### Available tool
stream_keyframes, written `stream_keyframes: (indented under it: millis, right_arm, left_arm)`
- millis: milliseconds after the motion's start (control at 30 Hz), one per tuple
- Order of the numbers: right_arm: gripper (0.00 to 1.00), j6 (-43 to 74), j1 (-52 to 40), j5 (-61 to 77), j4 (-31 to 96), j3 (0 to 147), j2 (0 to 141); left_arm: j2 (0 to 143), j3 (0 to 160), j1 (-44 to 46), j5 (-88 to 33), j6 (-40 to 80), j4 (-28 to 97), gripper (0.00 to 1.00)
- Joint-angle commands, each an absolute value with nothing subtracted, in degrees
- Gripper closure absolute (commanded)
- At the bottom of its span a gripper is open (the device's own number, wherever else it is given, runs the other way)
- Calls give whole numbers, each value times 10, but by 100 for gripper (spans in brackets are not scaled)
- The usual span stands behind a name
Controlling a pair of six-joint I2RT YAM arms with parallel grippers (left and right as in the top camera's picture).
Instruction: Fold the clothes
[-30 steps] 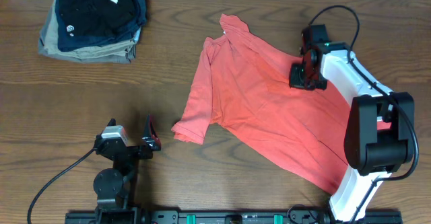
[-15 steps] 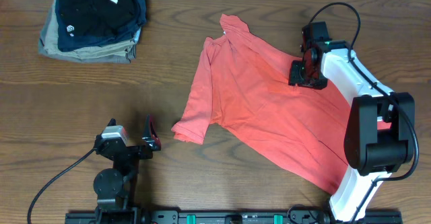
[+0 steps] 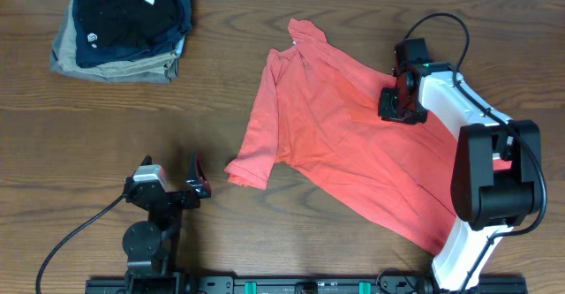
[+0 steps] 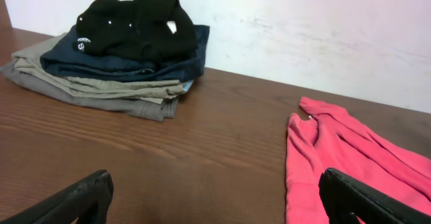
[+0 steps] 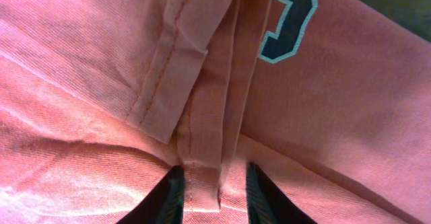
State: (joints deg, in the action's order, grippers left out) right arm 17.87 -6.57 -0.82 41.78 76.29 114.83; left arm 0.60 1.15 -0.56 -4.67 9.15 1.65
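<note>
The clothes, a coral-red T-shirt (image 3: 335, 144), lie spread and rumpled on the right half of the brown table, with one sleeve pointing toward the table's middle. My right gripper (image 3: 395, 100) rests on the shirt's upper right part. In the right wrist view its jaws (image 5: 214, 190) stand close together on either side of a folded hem ridge of the shirt (image 5: 101, 49) and touch the cloth. Block lettering (image 5: 289, 15) shows just beyond. My left gripper (image 3: 199, 175) hovers wide open over bare wood left of the sleeve, and nothing lies between its jaws (image 4: 215, 197). The shirt's edge (image 4: 337, 157) is by its right finger.
A pile of folded dark and khaki garments (image 3: 124, 25) sits at the back left corner and also shows in the left wrist view (image 4: 121, 56), against a white wall. The right arm's white body (image 3: 477, 135) reaches over the shirt's right side.
The right gripper has shifted slightly over the shirt, opened and then narrowed again around a fold. The left arm and the shirt's outline have not moved.
</note>
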Motion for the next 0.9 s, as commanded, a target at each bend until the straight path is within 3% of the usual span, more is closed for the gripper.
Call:
stream_keyframes:
  millis: [0, 133, 300, 633, 867]
  right_arm:
    - [73, 184, -76, 10, 411, 759, 1155]
    - [79, 187, -76, 18, 407, 759, 1155]
    - [99, 188, -76, 18, 407, 759, 1155]
    - [99, 192, -71, 7, 419, 783, 1147]
    - [99, 152, -31, -48, 510, 959, 1135]
  left_arm:
    - [3, 2, -3, -53, 88, 36, 2]
    - [3, 2, -3, -53, 88, 36, 2]
    - [3, 2, -3, -53, 88, 36, 2]
    - [3, 2, -3, -53, 88, 36, 2]
    - [3, 2, -3, -53, 88, 36, 2]
